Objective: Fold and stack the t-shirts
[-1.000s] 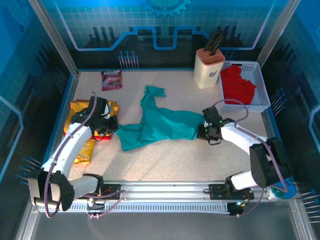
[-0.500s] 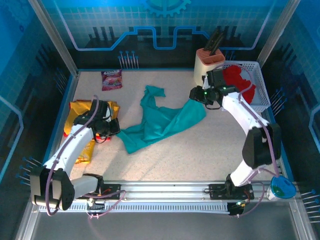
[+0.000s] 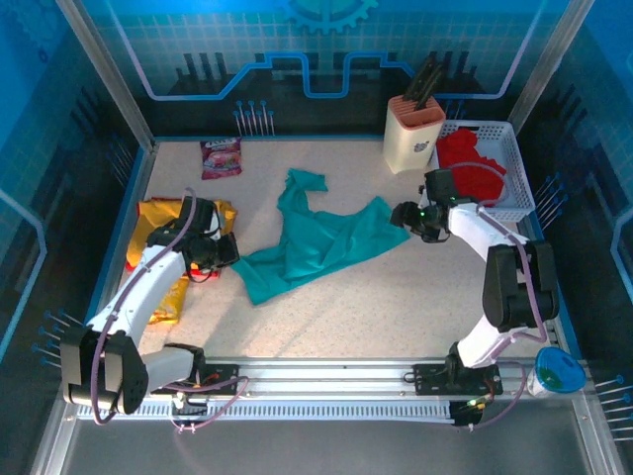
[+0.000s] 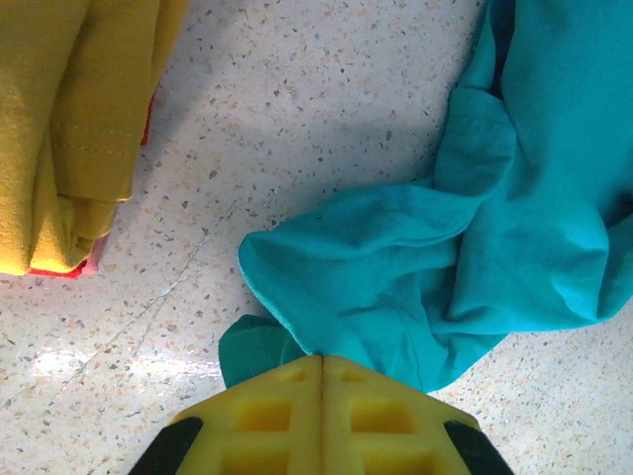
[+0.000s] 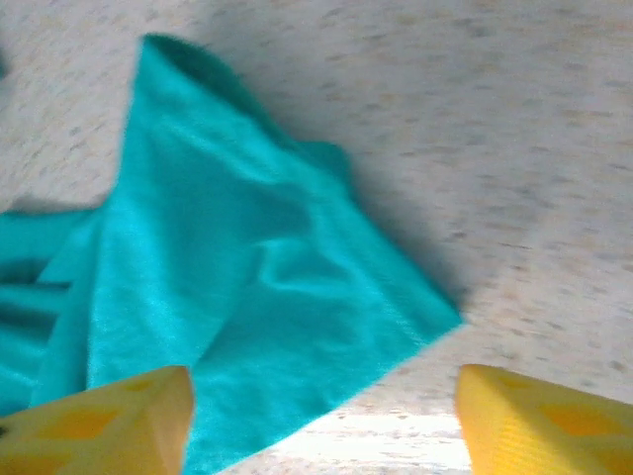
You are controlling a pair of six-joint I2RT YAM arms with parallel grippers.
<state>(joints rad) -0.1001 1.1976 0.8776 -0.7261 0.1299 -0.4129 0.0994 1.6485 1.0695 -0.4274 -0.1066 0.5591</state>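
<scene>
A teal t-shirt [image 3: 316, 237] lies crumpled and spread across the middle of the table. My left gripper [image 3: 227, 255] is shut on its near-left edge, and in the left wrist view the cloth [image 4: 465, 228] is pinched between the closed yellow jaws [image 4: 322, 364]. Just past the shirt's right corner [image 5: 297, 297], my right gripper [image 3: 400, 216] is open, its fingers [image 5: 109, 416] wide apart above the cloth and holding nothing. At the left a folded yellow t-shirt [image 3: 158, 220] lies beside the left arm. Red t-shirts [image 3: 472, 168] fill a white basket [image 3: 524, 203].
A beige knife block [image 3: 413, 134] stands at the back, left of the basket. A pink snack packet [image 3: 221, 156] lies at the back left. An orange-yellow item [image 3: 170, 297] lies under the left arm. A blue cup [image 3: 559, 374] sits off the table's near-right corner.
The right gripper carried the teal shirt's right corner toward the back, opened, let it drop and drew back slightly. The left gripper stayed shut on the shirt.
</scene>
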